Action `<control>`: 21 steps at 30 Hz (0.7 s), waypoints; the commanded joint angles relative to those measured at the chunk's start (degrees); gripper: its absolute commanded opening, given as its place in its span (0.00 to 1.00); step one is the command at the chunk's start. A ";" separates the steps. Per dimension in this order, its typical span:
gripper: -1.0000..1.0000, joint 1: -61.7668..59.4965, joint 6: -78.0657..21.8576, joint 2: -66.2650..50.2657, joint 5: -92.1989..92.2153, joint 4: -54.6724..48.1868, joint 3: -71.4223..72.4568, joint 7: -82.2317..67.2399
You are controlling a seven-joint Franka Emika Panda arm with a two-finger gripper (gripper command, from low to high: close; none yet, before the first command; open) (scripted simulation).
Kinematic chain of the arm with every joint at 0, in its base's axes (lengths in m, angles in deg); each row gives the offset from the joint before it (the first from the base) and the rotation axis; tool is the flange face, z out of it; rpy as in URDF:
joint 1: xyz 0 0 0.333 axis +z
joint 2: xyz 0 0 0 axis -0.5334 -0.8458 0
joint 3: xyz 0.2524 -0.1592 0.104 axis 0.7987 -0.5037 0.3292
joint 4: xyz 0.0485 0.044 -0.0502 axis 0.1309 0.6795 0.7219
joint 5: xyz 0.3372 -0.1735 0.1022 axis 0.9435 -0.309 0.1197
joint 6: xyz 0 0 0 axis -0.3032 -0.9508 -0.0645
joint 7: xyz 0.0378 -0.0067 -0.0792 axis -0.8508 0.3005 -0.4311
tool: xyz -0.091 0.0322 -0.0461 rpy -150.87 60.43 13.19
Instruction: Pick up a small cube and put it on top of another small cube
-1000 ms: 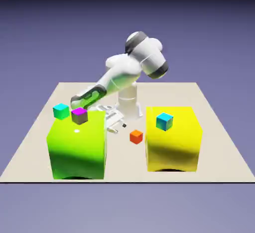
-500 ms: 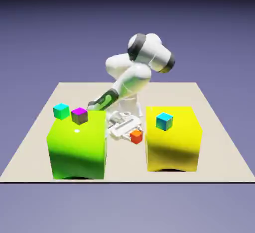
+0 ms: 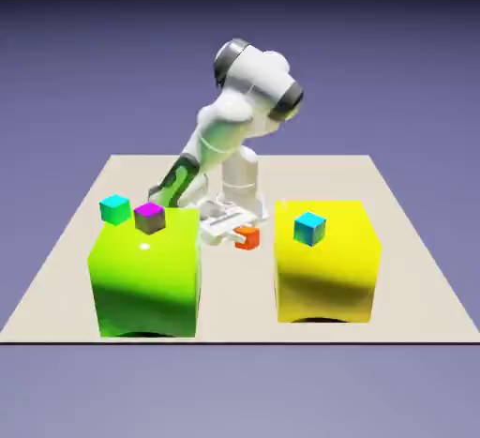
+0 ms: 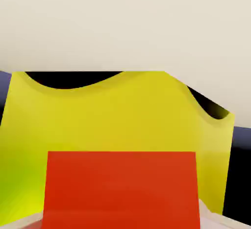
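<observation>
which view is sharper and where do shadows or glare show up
Exterior view: crisp, a glossy highlight on the green block, dark shadow under the yellow block. Hand view: sharp too, the orange-red cube fills the bottom, black curved shading along the yellow block's edge.

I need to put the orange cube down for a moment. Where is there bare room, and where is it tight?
The table is bare along the exterior view's right of the yellow block and in the front strip between it and the green block. It is crowded where the gripper, shut on the orange cube, hangs in that gap.
</observation>
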 commanded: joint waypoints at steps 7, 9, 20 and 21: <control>0.00 -12.44 4.33 14.54 -14.74 -2.84 1.93 -14.88; 0.00 -15.83 4.78 18.69 -16.77 -4.29 1.11 -15.77; 0.00 -24.75 7.20 30.97 -22.41 -15.18 -3.22 -1.74; 0.00 -24.72 7.42 31.14 -22.51 -16.22 -3.49 0.76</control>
